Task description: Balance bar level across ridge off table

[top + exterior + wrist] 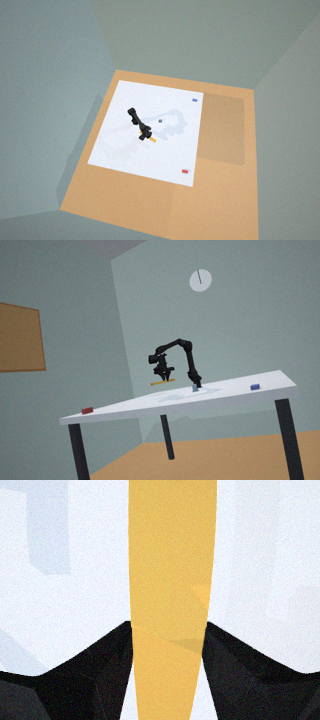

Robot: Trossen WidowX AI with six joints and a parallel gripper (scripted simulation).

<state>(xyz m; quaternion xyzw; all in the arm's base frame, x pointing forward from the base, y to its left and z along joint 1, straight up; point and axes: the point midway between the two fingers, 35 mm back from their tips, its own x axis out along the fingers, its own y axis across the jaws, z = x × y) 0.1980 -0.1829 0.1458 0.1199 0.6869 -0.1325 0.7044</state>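
The yellow-orange bar (152,139) (155,383) (172,545) is held above the white table (165,160) (232,385); it looks roughly level with the table top in the exterior view. My gripper (165,380) (167,629) points down and is shut on the bar near its middle, one finger on each long side in the wrist view. The small grey-blue ridge (160,120) (194,388) stands on the table near the arm's base, apart from the bar. The fingertips are hidden under the arm in the top view.
A blue block (194,99) (254,386) lies near one table corner, and a red block (184,171) (87,410) lies near another. Both are well away from the bar and the ridge. The arm's shadow falls across the table around the ridge.
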